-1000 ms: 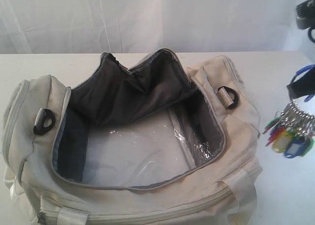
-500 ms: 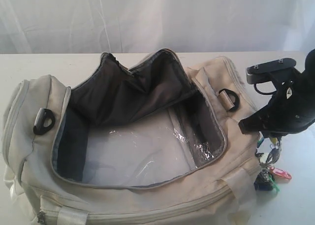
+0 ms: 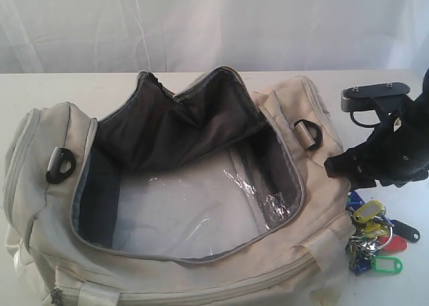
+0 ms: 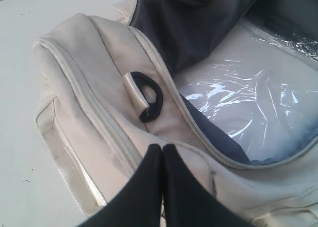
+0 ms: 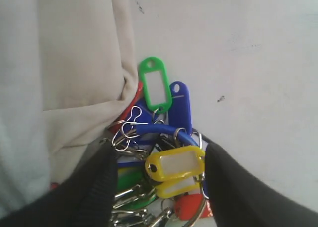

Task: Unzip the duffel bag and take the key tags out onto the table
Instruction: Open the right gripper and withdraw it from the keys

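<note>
The cream duffel bag (image 3: 40,185) lies unzipped on the white table (image 3: 40,85), its dark lining and clear plastic base (image 3: 188,212) bare. The key tags (image 3: 372,236) lie in a heap on the table against the bag's right end. My right gripper (image 3: 365,179) hovers just above them. In the right wrist view its jaws stand wide apart around the key tags (image 5: 174,162), and the right gripper (image 5: 159,150) is open. My left gripper (image 4: 162,147) is almost shut, just above the duffel bag (image 4: 89,88) at its left end; it is out of the exterior view.
Black D-rings sit at the bag's left end (image 3: 60,165) and right end (image 3: 310,133). A white curtain (image 3: 201,25) backs the table. Bare table (image 5: 238,48) lies beyond the tags on the right.
The right gripper came down beside the bag's right end with the key tags, which now lie spread on the table. The jaws stand apart around them. The bag has barely moved.
</note>
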